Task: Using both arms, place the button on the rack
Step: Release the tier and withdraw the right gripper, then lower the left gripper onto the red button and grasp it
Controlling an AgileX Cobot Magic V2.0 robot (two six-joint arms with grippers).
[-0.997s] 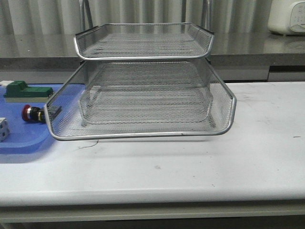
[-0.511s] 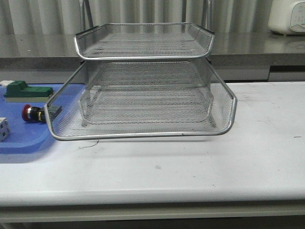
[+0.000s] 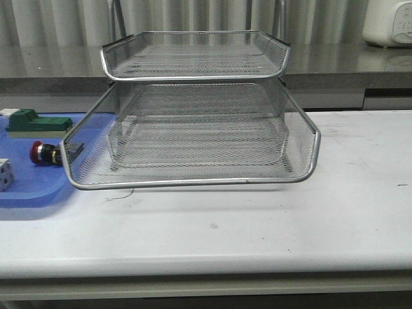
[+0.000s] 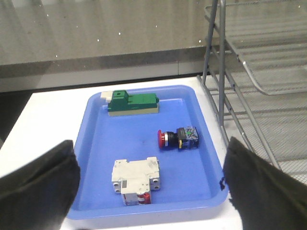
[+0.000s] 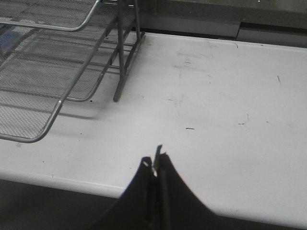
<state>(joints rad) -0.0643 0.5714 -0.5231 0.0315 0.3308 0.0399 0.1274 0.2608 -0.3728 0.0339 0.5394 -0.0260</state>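
The button [image 4: 178,139], red head with a dark body, lies on its side in the blue tray [image 4: 96,129]; in the front view it [image 3: 44,152] shows at the far left, partly behind the rack's rim. The silver wire-mesh rack [image 3: 193,138] stands at mid-table and also shows in the left wrist view [image 4: 254,81] and the right wrist view [image 5: 53,72]. My left gripper [image 4: 148,184] is open wide, high above the tray's near edge, empty. My right gripper [image 5: 156,165] is shut and empty over the table's front edge, right of the rack. Neither arm shows in the front view.
In the blue tray [image 3: 32,183] lie a green block [image 4: 133,104] at the far side and a white circuit-breaker block [image 4: 135,179] near the front. A white appliance [image 3: 388,22] stands on the back counter at the right.
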